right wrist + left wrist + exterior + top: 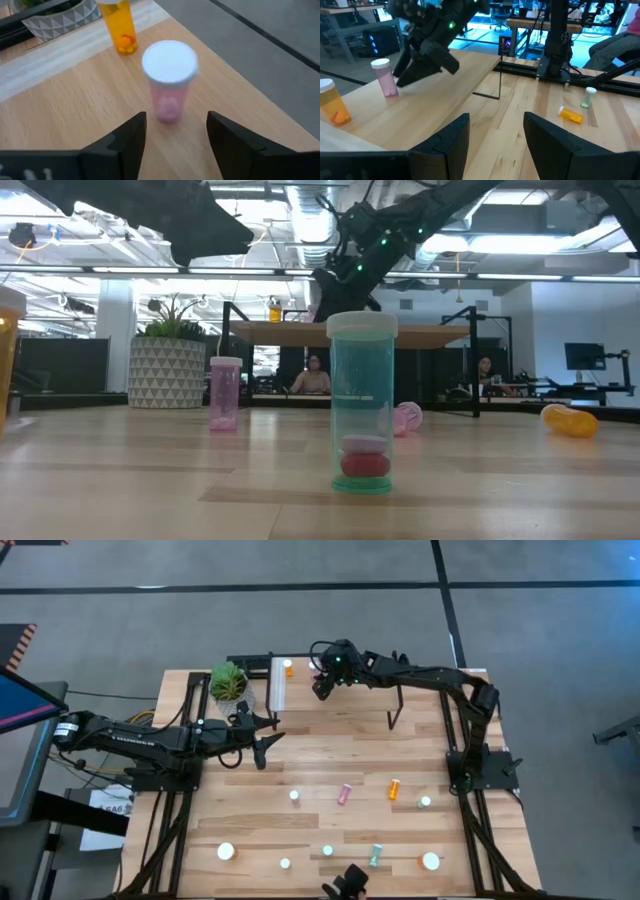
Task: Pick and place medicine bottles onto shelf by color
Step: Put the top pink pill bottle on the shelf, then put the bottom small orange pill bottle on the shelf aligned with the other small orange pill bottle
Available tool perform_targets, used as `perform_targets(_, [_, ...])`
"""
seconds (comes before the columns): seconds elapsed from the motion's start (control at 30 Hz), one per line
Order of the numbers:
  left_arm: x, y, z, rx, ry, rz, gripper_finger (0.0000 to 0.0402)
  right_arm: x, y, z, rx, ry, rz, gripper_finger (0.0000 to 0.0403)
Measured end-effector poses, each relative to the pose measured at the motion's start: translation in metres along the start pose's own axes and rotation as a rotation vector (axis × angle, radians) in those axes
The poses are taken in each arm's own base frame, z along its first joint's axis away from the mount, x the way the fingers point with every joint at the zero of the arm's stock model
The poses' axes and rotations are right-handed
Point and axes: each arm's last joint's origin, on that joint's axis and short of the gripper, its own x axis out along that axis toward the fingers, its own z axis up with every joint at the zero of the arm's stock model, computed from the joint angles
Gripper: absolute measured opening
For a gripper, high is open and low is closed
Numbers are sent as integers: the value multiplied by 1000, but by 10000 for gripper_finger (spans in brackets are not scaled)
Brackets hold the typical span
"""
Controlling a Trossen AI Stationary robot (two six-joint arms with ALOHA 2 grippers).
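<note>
floor [300, 565]: grey, dark seam lines
ceiling [250, 210]: exposed ducts, strip lights
desks [560, 395]: 3 o'clock, two people seated

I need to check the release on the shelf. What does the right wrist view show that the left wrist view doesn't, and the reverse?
Only the right wrist view: the plant pot.

Only the left wrist view: the open left gripper, an orange bottle lying on the table and a teal bottle standing.

Both: the shelf, the pink bottle and the standing orange bottle on it, and the right gripper open beside the pink one.
</note>
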Motion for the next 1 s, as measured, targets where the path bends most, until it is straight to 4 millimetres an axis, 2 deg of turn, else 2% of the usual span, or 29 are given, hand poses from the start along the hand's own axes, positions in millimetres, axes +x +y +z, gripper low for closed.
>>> perform_targets(0.23, [0,-1,0,-8,3,-23,174,-44,2,8,-18,55,-27,225])
perform_targets(0.4, [-2,-6,2,-19,-19,-53,174,-84,20,3,-59,96,-114,218])
perform_targets(0.57, [-7,-19,0,-9,-15,-128,174,-120,46,-25,-76,17,-99,205])
perform_targets(0.77, [-13,-41,-8,8,39,-318,174,-165,74,-79,-33,-70,65,189])
perform_targets(0.9, [-9,-55,-15,28,108,-357,174,-193,96,-113,-36,-157,199,181])
perform_targets(1.0, [1,-68,-11,50,169,-404,174,-213,111,-134,-36,-249,242,176])
